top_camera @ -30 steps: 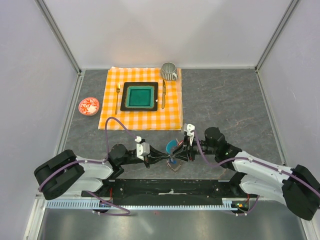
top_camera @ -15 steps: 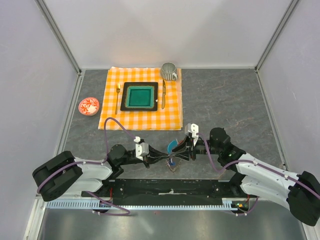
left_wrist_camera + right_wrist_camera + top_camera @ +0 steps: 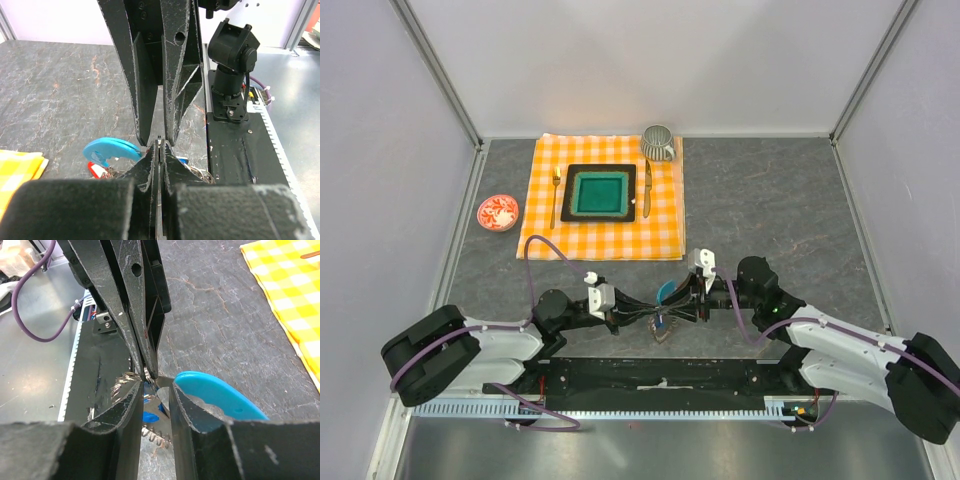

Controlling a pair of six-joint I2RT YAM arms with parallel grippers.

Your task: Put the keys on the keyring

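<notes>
Blue tag (image 3: 220, 400) looks like smooth glossy plastic to me, keyring (image 3: 122, 381) shiny coiled metal. Right gripper (image 3: 154, 386) is matt black w/ scuffed whitish edges; table (image 3: 225, 330) reads matt, stone-veined.

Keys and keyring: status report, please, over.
Left gripper shut on something thin. Right gripper jaws slightly apart around it, grip unclear. Keys and keyring bunched between both grippers, in front of the black rail. No obstruction seen.

An orange checked cloth (image 3: 605, 238) on the grey surface (image 3: 770, 200) carries a green plate (image 3: 599, 194), gold fork (image 3: 556, 198), knife (image 3: 647, 188) and ribbed cup (image 3: 658, 143), a red dish (image 3: 498, 212) lying beside
</notes>
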